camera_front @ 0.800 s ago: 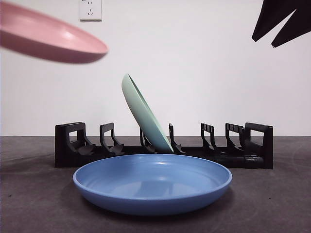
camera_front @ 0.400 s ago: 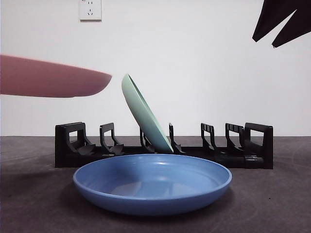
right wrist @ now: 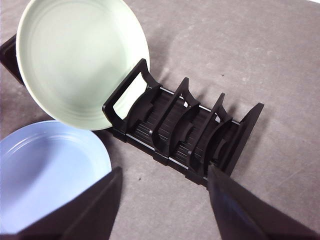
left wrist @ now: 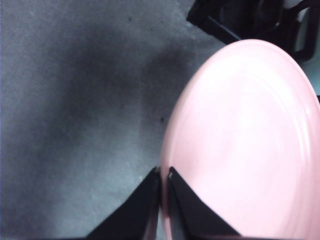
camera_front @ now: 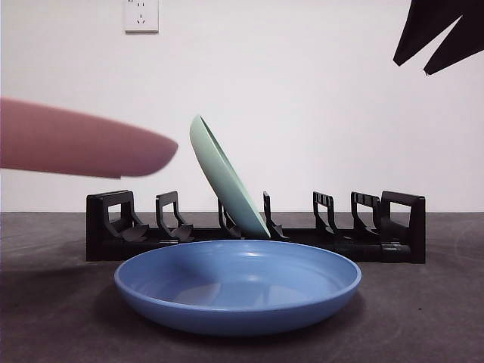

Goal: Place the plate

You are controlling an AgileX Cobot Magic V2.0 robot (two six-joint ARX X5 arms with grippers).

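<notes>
A pink plate (camera_front: 76, 140) hangs in the air at the left of the front view, above the left end of the black rack (camera_front: 113, 227). My left gripper (left wrist: 164, 175) is shut on the pink plate's (left wrist: 250, 145) rim. A pale green plate (camera_front: 223, 178) leans in a middle slot of the rack. In front of the rack a blue plate (camera_front: 237, 283) lies flat on the table. My right gripper (right wrist: 162, 180) is open and high above the rack's (right wrist: 195, 135) right end.
The rack (camera_front: 378, 227) has several free slots on its right half and two on its left. A wall socket (camera_front: 141, 15) sits high on the white wall. The dark table (camera_front: 423, 318) stretches right of the blue plate.
The pink plate has come down from the top left corner and shifted slightly right, tilting from rim-down toward level. The right arm and other plates have not moved.
</notes>
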